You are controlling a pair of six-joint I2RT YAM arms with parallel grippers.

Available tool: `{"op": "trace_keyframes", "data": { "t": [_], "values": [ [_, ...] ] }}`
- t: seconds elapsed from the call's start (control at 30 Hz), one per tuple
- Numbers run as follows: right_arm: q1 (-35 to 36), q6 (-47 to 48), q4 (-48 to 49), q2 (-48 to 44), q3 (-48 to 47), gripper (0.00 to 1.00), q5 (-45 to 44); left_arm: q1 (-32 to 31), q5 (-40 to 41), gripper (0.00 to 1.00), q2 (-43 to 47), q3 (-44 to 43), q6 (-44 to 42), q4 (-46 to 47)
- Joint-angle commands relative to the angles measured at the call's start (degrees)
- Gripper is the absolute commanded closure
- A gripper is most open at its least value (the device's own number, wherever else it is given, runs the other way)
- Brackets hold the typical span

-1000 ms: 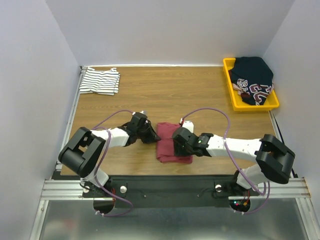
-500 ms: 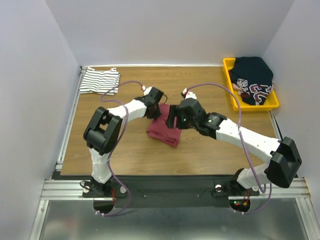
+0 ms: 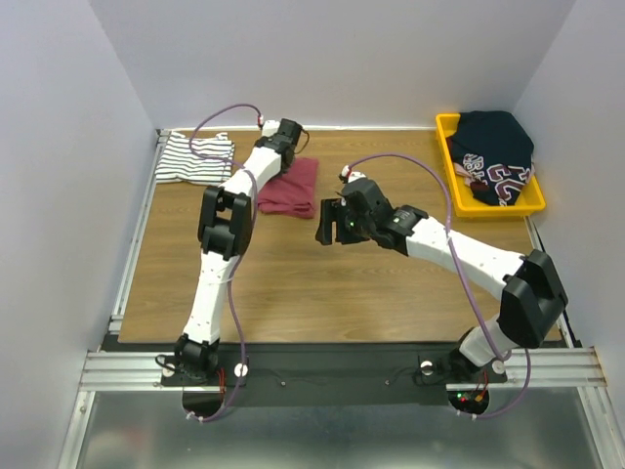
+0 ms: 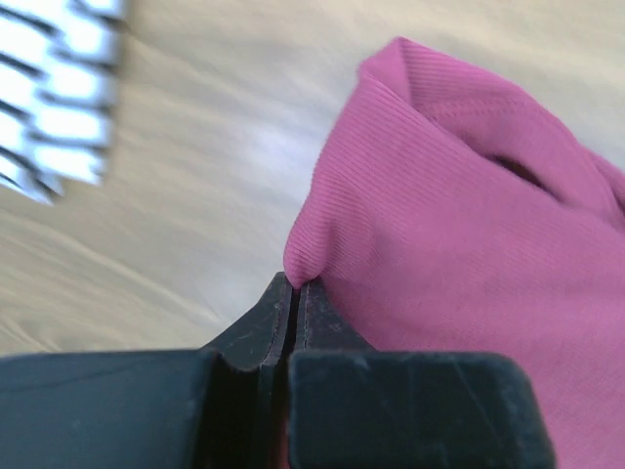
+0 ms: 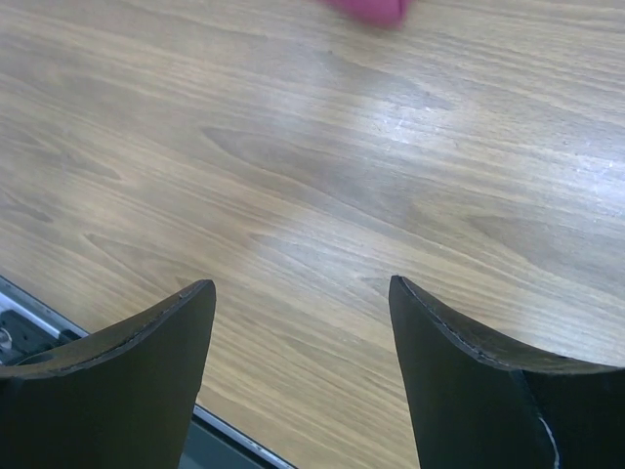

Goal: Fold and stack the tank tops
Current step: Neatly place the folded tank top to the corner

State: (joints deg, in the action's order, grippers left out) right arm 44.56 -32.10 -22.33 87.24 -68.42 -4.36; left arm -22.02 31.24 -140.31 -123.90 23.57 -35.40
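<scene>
The left claw [image 4: 295, 288] is pinched tight on a fold at the edge of the maroon tank top [image 4: 469, 244], its two fingers pressed together with the cloth bunched just above them. The right claw [image 5: 298, 283] stands wide open with nothing between its fingers, over bare wood of the table [image 3: 342, 293], near the maroon top but apart from it. There are two tank tops. The maroon one is a folded bundle near the far edge, left of the middle, about as wide as it is long, so its long axis cannot be told. Just to its left, in the far left corner, lies the striped tank top [image 3: 195, 158], folded, its long side running left to right. One yellow bin [image 3: 449, 166] in the far right corner holds one dark garment [image 3: 498, 147] with pale lettering too small to read.
</scene>
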Motion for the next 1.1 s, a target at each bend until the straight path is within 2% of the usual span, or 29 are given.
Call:
{"op": "trace_keyframes", "data": {
  "t": [0.0, 0.33, 1.07],
  "values": [
    [-0.52, 2.21, 0.79, 0.73, -3.03, 0.23, 2.6, 4.08, 8.56, 1.0, -0.84, -9.25, -6.16, -5.13],
    [-0.78, 3.88, 0.97, 4.6, -6.9, 0.23, 2.6, 8.04, 16.48, 1.0, -1.11, -14.18, -16.97, 0.94],
    [-1.4, 4.24, 2.82, 11.72, -8.31, 0.26, 4.1, 14.81, 15.69, 1.0, 1.27, -18.31, -28.49, 10.43]
  ]
}}
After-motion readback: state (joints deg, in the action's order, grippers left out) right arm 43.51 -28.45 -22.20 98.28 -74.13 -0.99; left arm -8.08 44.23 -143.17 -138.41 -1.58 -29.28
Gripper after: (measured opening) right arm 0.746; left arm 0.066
